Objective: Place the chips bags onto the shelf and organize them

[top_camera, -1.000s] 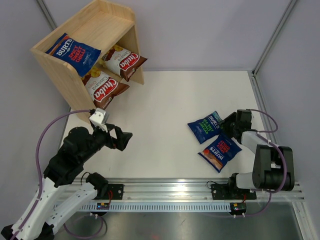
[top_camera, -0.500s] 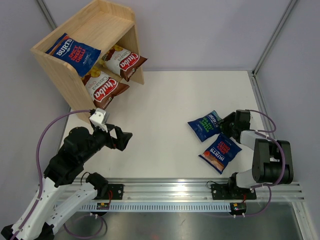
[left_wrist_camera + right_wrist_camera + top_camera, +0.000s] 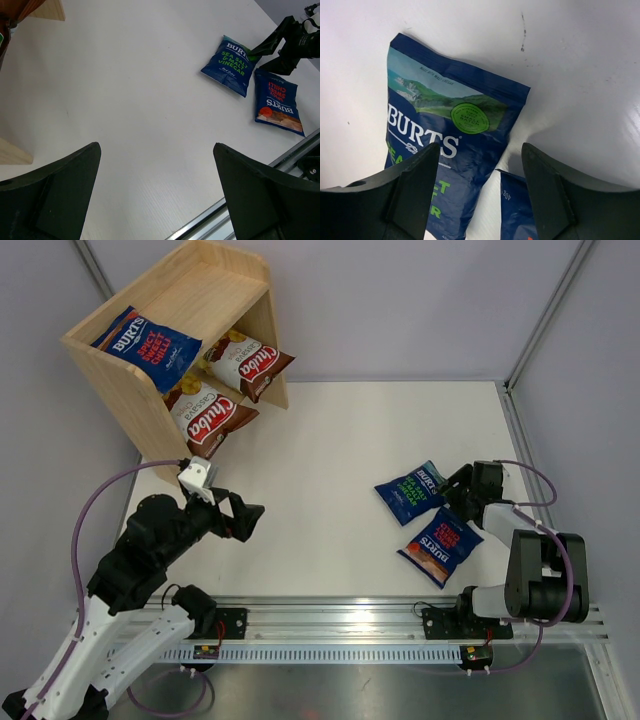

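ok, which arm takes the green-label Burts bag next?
Right. Its jaws are open at the edge of the green-label Burts bag; the left arm sits far off, near the shelf.

The shelf (image 3: 215,285) is pale natural wood, and the table (image 3: 340,440) is plain white. The front Chuba bag (image 3: 210,418) and the rear Chuba bag (image 3: 245,362) are white and brown with red logos. All dark blue, the shelf-top Burts bag (image 3: 147,343) and the nearest Burts bag (image 3: 440,544) carry red lettering. The Sea Salt & Vinegar bag (image 3: 445,150) has green lettering, a green badge and a green-and-pale-blue coastal scene.
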Controlling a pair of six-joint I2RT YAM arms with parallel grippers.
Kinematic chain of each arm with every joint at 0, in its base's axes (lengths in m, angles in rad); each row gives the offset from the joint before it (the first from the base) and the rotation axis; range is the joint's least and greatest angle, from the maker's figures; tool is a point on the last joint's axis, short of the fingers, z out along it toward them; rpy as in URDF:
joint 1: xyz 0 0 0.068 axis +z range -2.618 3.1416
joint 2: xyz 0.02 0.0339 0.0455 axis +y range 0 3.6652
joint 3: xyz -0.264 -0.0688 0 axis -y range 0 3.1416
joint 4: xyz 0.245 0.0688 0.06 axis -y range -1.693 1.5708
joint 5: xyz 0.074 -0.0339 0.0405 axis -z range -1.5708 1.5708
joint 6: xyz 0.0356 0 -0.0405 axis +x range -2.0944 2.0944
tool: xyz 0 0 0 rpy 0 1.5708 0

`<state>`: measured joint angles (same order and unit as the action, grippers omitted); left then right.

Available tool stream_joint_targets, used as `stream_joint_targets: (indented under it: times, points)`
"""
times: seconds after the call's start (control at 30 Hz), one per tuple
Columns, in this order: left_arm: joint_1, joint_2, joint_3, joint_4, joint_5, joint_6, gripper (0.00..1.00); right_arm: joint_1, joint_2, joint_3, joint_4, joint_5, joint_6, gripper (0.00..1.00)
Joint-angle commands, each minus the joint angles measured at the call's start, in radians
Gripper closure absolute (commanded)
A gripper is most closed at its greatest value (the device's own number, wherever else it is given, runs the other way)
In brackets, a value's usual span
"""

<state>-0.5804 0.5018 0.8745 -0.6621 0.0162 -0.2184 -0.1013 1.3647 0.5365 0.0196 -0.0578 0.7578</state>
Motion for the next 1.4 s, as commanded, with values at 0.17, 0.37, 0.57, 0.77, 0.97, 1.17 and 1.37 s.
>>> stream_joint_targets:
  times: [0.17, 0.37, 0.57, 0.77, 0.97, 1.17, 1.37]
  points:
    - [0.002, -0.016, -0.005, 0.021, 0.001, -0.009, 0.01, -0.034, 0.088, 0.057, 0.049, -0.020, -0.061, 0.18]
    - [0.002, -0.016, -0.003, 0.021, 0.001, -0.009, 0.01, -0.063, 0.168, 0.045, 0.131, -0.106, -0.074, 0.35]
    - [0.002, -0.014, -0.002, 0.018, -0.001, -0.007, 0.01, -0.067, 0.177, 0.049, 0.144, -0.142, -0.084, 0.61]
    - [0.002, -0.017, 0.001, 0.015, -0.001, -0.009, 0.01, -0.072, 0.186, 0.065, 0.132, -0.154, -0.095, 0.69]
    - [0.002, -0.016, 0.007, 0.013, 0.002, -0.007, 0.01, -0.072, 0.217, 0.112, 0.060, -0.129, -0.112, 0.57]
    - [0.002, -0.012, 0.009, 0.010, 0.007, -0.007, 0.01, -0.072, 0.297, 0.210, -0.078, -0.116, -0.167, 0.78]
    - [0.002, -0.012, 0.015, 0.012, 0.007, -0.004, 0.01, -0.072, 0.292, 0.206, -0.087, -0.120, -0.167, 0.98]
